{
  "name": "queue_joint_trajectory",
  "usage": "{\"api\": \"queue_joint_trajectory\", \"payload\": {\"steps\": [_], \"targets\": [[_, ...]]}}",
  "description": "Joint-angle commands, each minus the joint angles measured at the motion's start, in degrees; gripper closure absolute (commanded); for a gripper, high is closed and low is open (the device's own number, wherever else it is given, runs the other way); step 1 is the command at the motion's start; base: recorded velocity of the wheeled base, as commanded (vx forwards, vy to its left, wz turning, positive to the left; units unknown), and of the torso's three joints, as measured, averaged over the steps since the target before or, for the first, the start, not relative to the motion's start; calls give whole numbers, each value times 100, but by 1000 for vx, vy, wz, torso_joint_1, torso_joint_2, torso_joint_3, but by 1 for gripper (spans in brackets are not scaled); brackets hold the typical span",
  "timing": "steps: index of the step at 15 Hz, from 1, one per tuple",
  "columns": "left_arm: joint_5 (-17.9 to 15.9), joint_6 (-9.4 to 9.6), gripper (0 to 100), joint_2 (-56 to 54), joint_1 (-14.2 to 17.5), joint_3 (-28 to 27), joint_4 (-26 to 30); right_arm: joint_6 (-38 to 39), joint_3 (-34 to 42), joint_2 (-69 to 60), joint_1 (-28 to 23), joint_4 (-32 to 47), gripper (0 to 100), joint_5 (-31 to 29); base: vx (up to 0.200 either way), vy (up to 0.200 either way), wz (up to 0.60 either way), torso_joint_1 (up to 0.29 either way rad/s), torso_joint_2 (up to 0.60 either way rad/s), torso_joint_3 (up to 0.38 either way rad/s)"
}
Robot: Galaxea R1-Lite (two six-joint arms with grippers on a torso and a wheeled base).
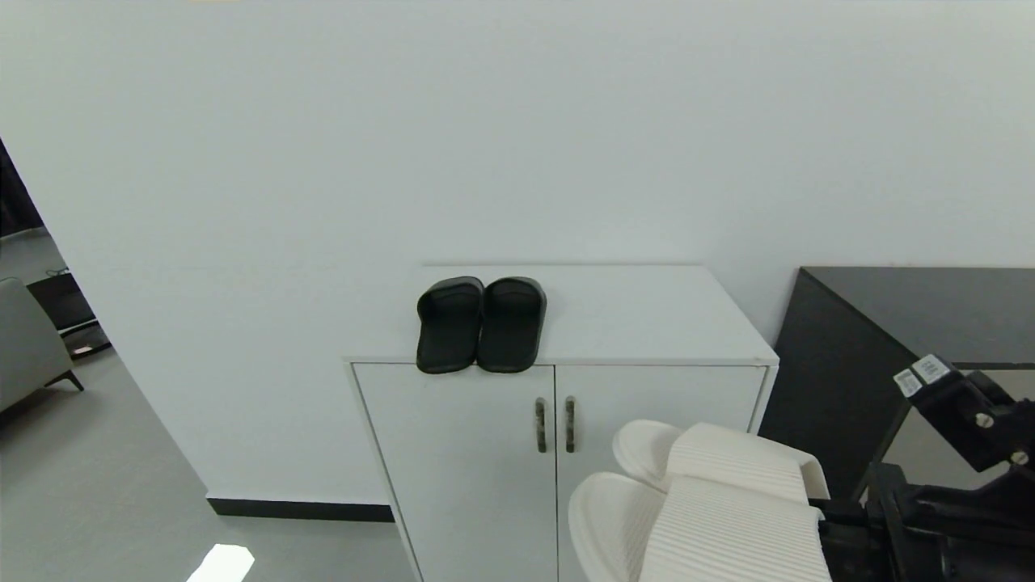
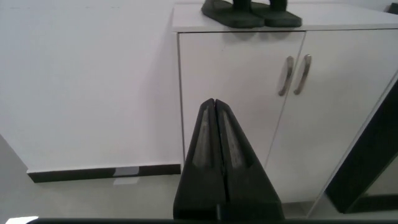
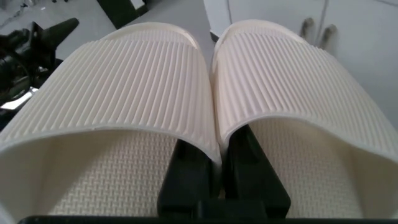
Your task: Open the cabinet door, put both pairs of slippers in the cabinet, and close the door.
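Observation:
The white cabinet (image 1: 647,323) stands against the wall with both doors shut, and its two metal handles (image 1: 555,424) meet at the middle seam. A pair of black slippers (image 1: 479,323) lies side by side on its top, near the left front edge. Low in front of the right door, my right gripper (image 3: 216,155) is shut on the pair of white ribbed slippers (image 1: 711,501), pinching their inner sides together. My left gripper (image 2: 214,124) is shut with nothing in it, low and left of the cabinet (image 2: 249,93), facing the left door.
A black table (image 1: 914,323) stands close against the cabinet's right side. A grey sofa (image 1: 24,347) sits far left. Grey floor (image 1: 97,485) lies open to the cabinet's left and front. A dark baseboard (image 1: 299,509) runs along the wall.

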Motion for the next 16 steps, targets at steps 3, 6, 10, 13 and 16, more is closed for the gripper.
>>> {"api": "queue_joint_trajectory", "payload": {"steps": [3, 6, 10, 13, 16], "targets": [[0, -11, 100, 8, 2, 0, -1, -43, 93, 42, -90, 0, 100, 19, 0, 0, 0, 0, 0, 0], [9, -11, 100, 8, -6, 0, -1, -122, 128, 68, -134, -9, 100, 19, 0, 0, 0, 0, 0, 0], [9, -11, 100, -1, 2, 0, -1, -166, 155, 68, -134, -27, 100, 19, 0, 0, 0, 0, 0, 0], [9, -2, 100, 8, -6, 0, -1, -245, 207, 68, -134, -27, 100, 28, 0, 0, 0, -91, 216, 117], [0, 16, 100, 8, -6, 0, -1, -245, 251, 59, -134, -27, 100, 28, 0, 0, 0, -216, 479, 263]]}}
